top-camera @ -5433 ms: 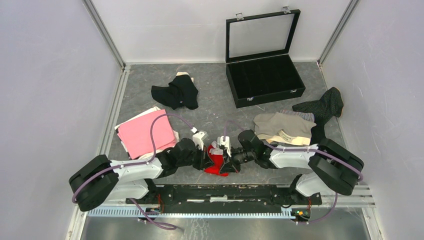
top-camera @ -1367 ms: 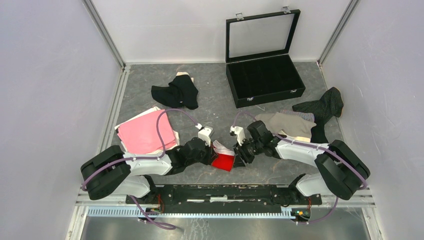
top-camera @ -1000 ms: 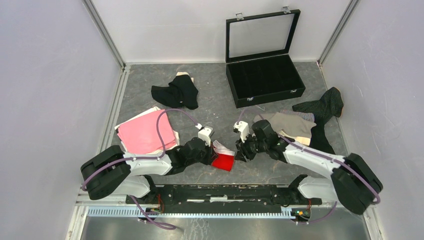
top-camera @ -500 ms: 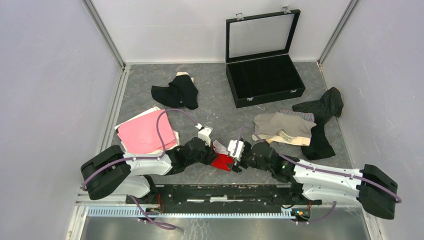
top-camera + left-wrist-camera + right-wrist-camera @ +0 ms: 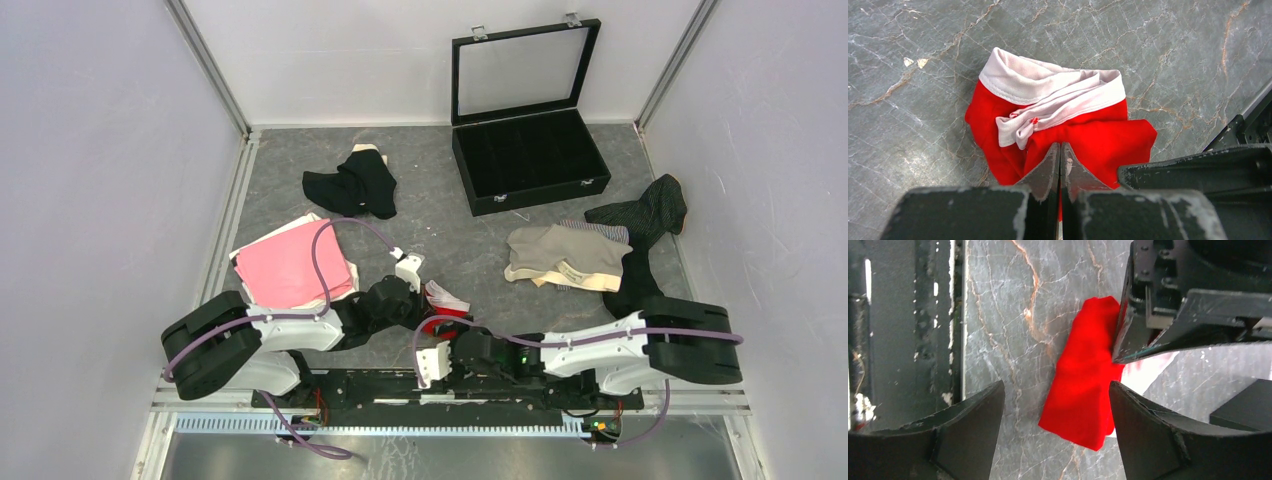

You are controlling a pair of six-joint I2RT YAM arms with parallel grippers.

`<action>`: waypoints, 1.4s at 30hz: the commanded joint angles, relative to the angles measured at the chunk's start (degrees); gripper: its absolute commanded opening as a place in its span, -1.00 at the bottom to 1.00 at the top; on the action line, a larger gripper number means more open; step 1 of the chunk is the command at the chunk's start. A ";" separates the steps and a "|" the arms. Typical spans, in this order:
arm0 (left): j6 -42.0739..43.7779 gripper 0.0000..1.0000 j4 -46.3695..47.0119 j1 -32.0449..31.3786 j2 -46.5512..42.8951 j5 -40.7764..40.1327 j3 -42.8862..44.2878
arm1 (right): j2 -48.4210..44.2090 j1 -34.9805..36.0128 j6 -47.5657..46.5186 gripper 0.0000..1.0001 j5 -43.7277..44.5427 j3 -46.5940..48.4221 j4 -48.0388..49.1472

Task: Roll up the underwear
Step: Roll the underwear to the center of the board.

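The red underwear [image 5: 1058,115], with a white waistband [image 5: 1048,90], lies bunched on the grey table near the front edge [image 5: 447,322]. My left gripper [image 5: 1060,147] is shut, with a sliver of its red cloth pinched between the fingers [image 5: 425,308]. My right gripper [image 5: 1055,387] hovers low over the garment's near end [image 5: 1083,385], jaws wide open and holding nothing; it reaches in along the front rail [image 5: 447,342]. Other underwear lies around: black [image 5: 352,185], pink [image 5: 293,268], beige [image 5: 565,257] and dark pinstriped [image 5: 645,215].
A black compartment case [image 5: 528,150] with its glass lid raised stands at the back right. The metal rail [image 5: 908,340] at the table's near edge runs close beside my right gripper. White walls close in the sides and the back.
My right gripper turned beside the red underwear, and its jaws opened wide. The left gripper stayed shut on the cloth.
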 commanded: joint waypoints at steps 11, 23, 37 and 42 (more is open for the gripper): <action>0.21 -0.96 -8.61 0.37 2.01 -2.71 -2.62 | 10.73 1.96 -7.18 0.56 12.38 3.02 1.99; 0.23 -0.96 -8.67 0.41 2.02 -3.45 -2.70 | 13.46 -0.26 -5.42 -0.04 11.20 0.73 2.78; -7.17 -0.96 -10.81 3.11 -13.91 -12.72 -3.94 | 13.08 -3.39 2.35 -0.80 1.19 4.76 -2.70; -11.91 -0.96 -18.73 3.32 -34.53 -24.06 -8.68 | 10.80 -5.95 6.78 -0.95 -7.96 6.09 -4.44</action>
